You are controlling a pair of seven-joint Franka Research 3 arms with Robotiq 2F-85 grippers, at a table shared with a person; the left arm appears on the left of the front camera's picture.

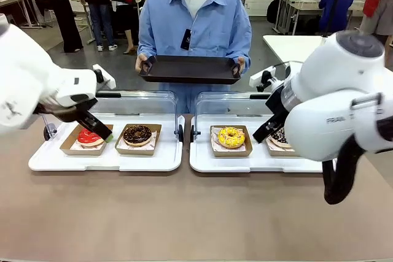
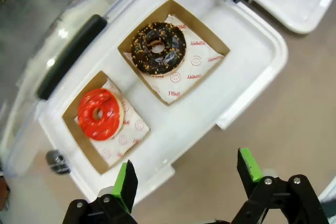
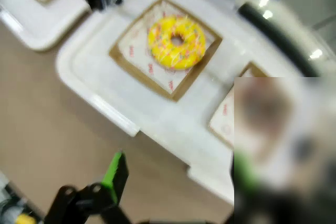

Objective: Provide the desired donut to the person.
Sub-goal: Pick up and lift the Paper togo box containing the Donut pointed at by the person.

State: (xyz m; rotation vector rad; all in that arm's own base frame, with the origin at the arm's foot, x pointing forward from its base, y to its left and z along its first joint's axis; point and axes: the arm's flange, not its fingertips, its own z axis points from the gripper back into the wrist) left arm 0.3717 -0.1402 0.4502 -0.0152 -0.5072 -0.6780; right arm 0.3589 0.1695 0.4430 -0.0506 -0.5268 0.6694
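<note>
Both wide open and empty: left gripper [image 2: 185,165] near red donut [image 2: 100,114] | right gripper [image 3: 178,165] near yellow donut [image 3: 177,42] | person [image 1: 196,26] at tabletop's [image 1: 184,213] far edge holds black tray [image 1: 189,69]

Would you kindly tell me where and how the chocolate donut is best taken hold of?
Probably by its cardboard tray, not the glazed chocolate donut: come straight down from above with the open left gripper and pinch the tray's thin upright near wall. The tray lies flat in the open white container.
</note>
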